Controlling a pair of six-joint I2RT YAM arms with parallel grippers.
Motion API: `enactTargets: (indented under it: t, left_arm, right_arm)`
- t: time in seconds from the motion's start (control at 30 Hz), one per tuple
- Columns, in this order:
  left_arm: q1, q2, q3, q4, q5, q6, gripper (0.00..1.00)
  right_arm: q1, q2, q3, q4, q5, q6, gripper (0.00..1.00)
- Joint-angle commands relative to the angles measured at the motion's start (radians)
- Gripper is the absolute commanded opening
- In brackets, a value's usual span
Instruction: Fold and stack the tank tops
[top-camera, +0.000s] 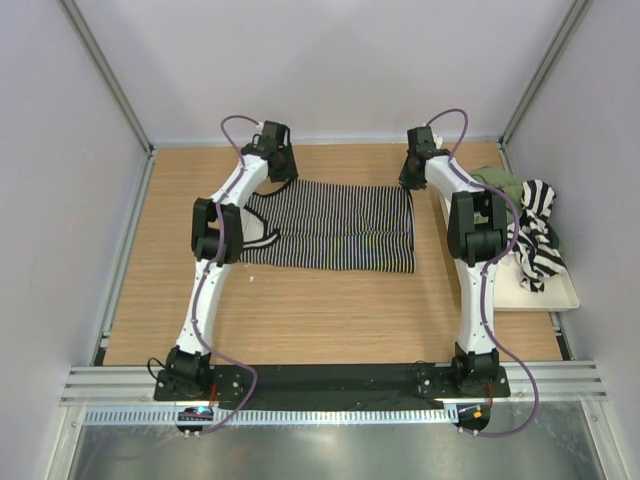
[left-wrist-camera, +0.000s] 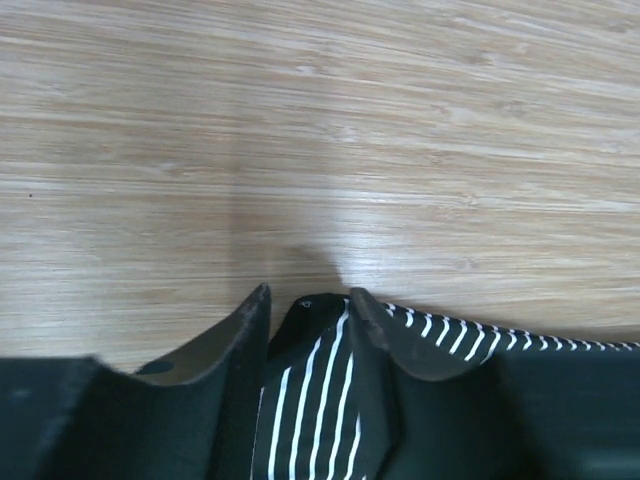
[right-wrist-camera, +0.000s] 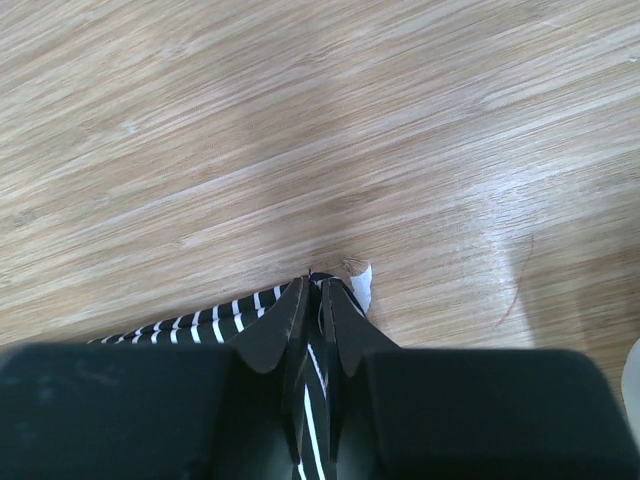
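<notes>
From above, the pinstriped tank top (top-camera: 330, 228) lies spread flat at the middle of the tabletop (top-camera: 330, 320), neck and straps toward 9 o'clock and hem toward 3 o'clock. The left fingers (top-camera: 275, 172) are down at its 11 o'clock corner and the right fingers (top-camera: 413, 172) at its 1 o'clock corner. At 3 o'clock on the tabletop a cream tray (top-camera: 560, 298) holds the olive green tank top (top-camera: 495, 181) at its 12 o'clock end, with the broad-striped tank top (top-camera: 535, 235) heaped beside and partly over it. Neither of those is folded.

In the left wrist view the fingers stand at a narrow gap. Striped cloth (left-wrist-camera: 320, 400) fills that gap but is not yet clamped, as the fingers are still closing.

In the right wrist view the fingers are pressed nearly together, pinching the hem corner. A small white tab (right-wrist-camera: 360, 280) pokes out just past the tips at 1 o'clock.

The step in hand looks like the first fold, which takes the far edge to the near edge. To do it well, both corners should rise together and only a little, then travel toward 6 o'clock at the same pace. Light tension between the corners will keep the edge from sagging or skewing. The far edge should be laid square on the near one before either hold is let go.
</notes>
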Motion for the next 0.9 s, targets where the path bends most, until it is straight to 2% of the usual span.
enactTargets:
  t: [0.0, 0.07, 0.1, 0.13, 0.2, 0.43, 0.87]
  left_arm:
    - [-0.004, 0.014, 0.033, 0.001, 0.02, -0.007, 0.37]
    - [-0.004, 0.009, 0.033, 0.003, 0.023, -0.007, 0.24]
    - [-0.004, 0.008, 0.033, 0.003, 0.025, -0.007, 0.2]
    - [-0.004, 0.005, 0.033, 0.006, 0.028, -0.007, 0.12]
    - [-0.004, -0.009, 0.029, 0.006, 0.028, -0.003, 0.0]
    - [-0.002, -0.184, -0.151, 0.122, 0.008, 0.04, 0.0]
    - [-0.014, -0.426, -0.46, 0.221, 0.031, 0.068, 0.0]
  right_arm:
    - [-0.003, -0.009, 0.013, 0.013, 0.022, -0.012, 0.14]
    - [-0.003, -0.009, 0.014, 0.011, 0.024, -0.012, 0.06]
    - [-0.001, -0.012, 0.016, 0.011, 0.024, -0.011, 0.05]
    - [-0.003, -0.014, 0.016, 0.01, 0.024, -0.01, 0.02]
    - [-0.001, -0.023, 0.018, 0.008, 0.027, -0.004, 0.01]
    - [-0.003, -0.109, -0.008, 0.01, 0.016, 0.003, 0.01]
    - [0.001, -0.335, -0.268, 0.097, -0.043, 0.045, 0.01]
